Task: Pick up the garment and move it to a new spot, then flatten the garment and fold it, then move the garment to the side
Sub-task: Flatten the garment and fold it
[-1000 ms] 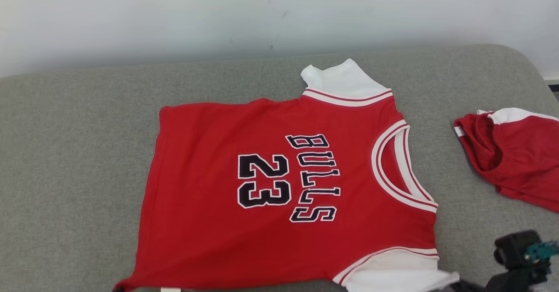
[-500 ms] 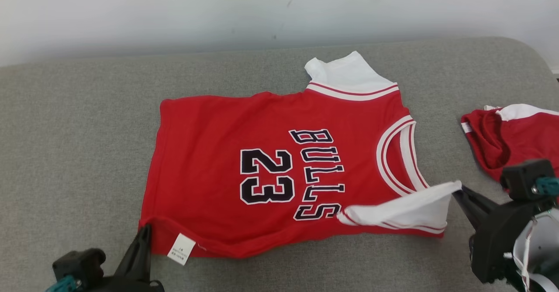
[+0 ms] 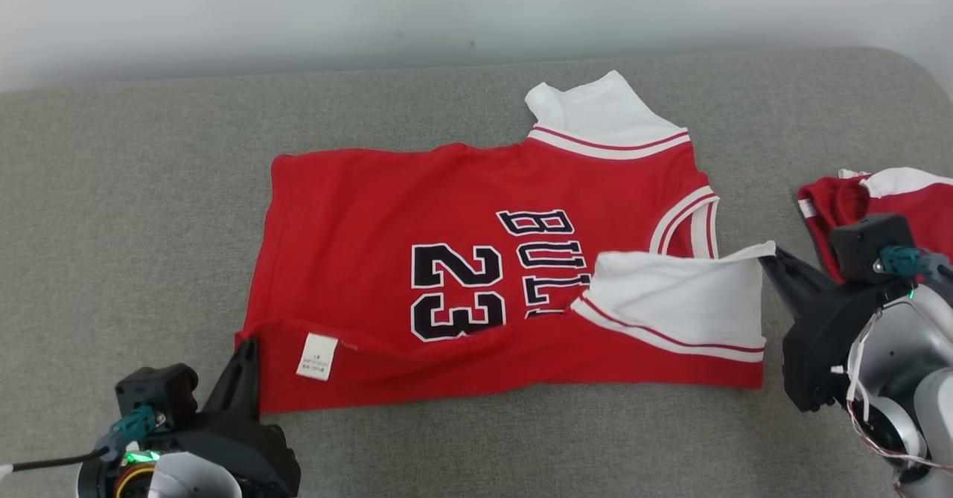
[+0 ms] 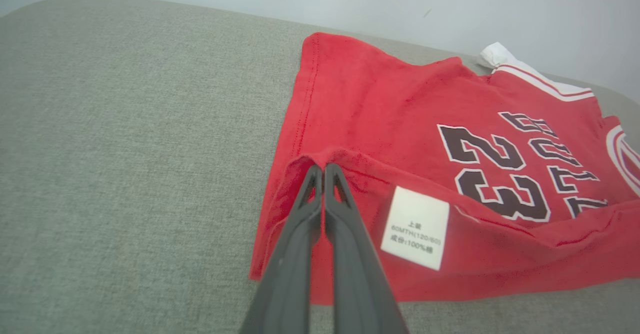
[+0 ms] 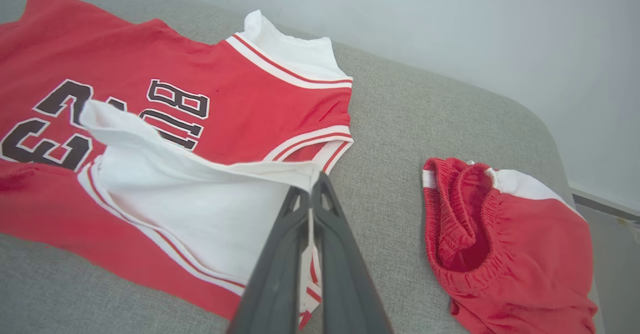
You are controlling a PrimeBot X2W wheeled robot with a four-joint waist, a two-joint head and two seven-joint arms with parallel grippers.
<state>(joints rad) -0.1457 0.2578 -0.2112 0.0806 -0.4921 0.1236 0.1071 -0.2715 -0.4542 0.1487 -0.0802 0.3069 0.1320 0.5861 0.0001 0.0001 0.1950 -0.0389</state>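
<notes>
The garment (image 3: 417,208) is a red jersey with white sleeves and black "23" lettering, lying on the grey cushion. Its near edge is folded up over the body. My left gripper (image 3: 249,343) is shut on the hem corner, beside a white label (image 3: 317,356). In the left wrist view the fingers (image 4: 322,171) pinch that red hem of the garment (image 4: 390,109). My right gripper (image 3: 767,258) is shut on the white sleeve (image 3: 677,297), lifted over the lettering. The right wrist view shows the pinched sleeve (image 5: 200,204) at the gripper (image 5: 314,180).
Red shorts (image 3: 878,200) with a white band lie bunched at the right, close to my right arm, also in the right wrist view as shorts (image 5: 510,244). The grey cushion (image 3: 134,208) ends at a pale wall (image 3: 372,14) behind.
Both grippers have carried the near edge of the garment away from me, so the fold now covers more of the lettering. The camera has also tilted slightly.
</notes>
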